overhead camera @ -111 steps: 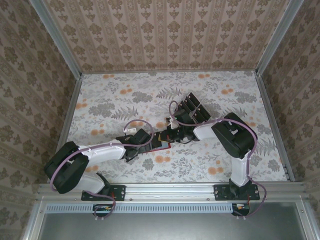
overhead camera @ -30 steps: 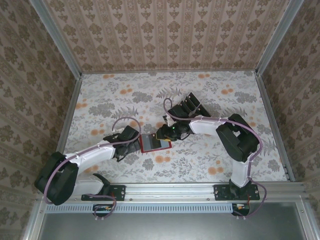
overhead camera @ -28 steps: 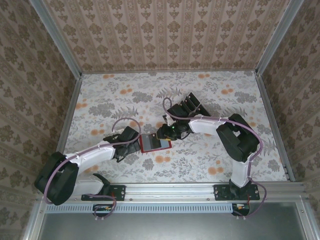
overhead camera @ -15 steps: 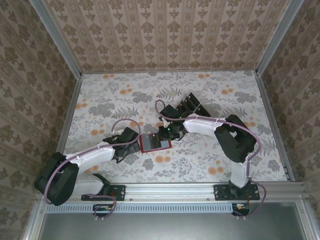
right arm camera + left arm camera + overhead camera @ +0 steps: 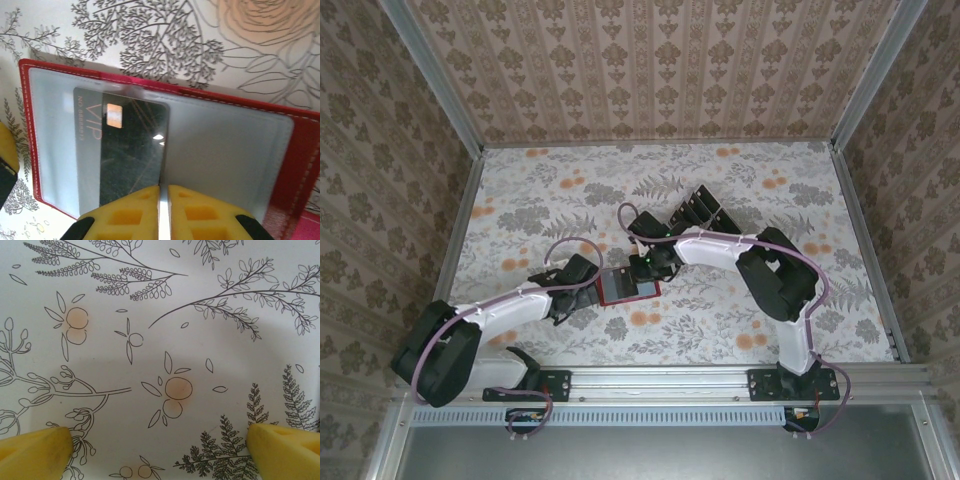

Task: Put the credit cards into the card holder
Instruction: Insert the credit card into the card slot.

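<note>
The red card holder [image 5: 235,150] lies open and flat on the flowered cloth, grey inside up, and shows near the table's middle [image 5: 620,292]. One black credit card [image 5: 125,150] with "VIP" on it rests on the holder's left half, its left end under the translucent pocket. My right gripper [image 5: 163,205] hovers over the holder at the card's right edge, shut, with only a thin slit between its yellow fingers and nothing in it. It sits at the holder's far edge [image 5: 645,266]. My left gripper [image 5: 160,450] stands open over bare cloth, just left of the holder [image 5: 584,290].
A slotted tray [image 5: 700,212] with more black credit cards standing in it sits just behind the right arm's wrist. Patterned walls close the table on three sides. Open cloth lies to the far left and the near right.
My right gripper's jaws have opened slightly and it has barely moved along the holder's far edge. The left arm has barely moved. The holder lies in the same place.
</note>
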Robot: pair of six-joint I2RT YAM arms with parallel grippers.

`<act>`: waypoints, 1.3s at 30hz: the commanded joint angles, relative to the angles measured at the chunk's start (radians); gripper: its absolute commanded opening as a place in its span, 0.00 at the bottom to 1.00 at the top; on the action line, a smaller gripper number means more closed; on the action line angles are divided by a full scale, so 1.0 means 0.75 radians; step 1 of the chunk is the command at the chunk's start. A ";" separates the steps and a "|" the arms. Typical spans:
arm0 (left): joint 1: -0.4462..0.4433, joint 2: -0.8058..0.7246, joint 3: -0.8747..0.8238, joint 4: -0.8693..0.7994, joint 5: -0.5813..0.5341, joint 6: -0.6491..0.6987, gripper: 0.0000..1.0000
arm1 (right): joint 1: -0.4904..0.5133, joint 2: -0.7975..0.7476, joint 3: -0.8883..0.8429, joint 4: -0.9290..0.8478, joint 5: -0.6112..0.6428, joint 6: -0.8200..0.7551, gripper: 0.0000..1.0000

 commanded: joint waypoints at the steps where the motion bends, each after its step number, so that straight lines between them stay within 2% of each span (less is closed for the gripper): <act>1: 0.007 0.065 -0.025 0.117 0.082 0.017 1.00 | 0.021 0.037 0.044 -0.024 -0.024 0.015 0.15; 27: -0.001 0.129 -0.015 0.173 0.104 0.024 1.00 | 0.102 0.157 0.181 0.051 -0.166 0.105 0.14; 32: -0.003 0.139 0.003 0.174 0.103 0.030 1.00 | 0.093 0.106 0.162 0.053 -0.159 0.092 0.15; 36: -0.001 0.152 0.029 0.171 0.097 0.049 1.00 | 0.064 0.024 0.100 0.075 -0.134 0.100 0.22; 39: 0.003 0.152 0.053 0.158 0.097 0.068 1.00 | 0.037 -0.018 0.058 0.087 -0.121 0.098 0.23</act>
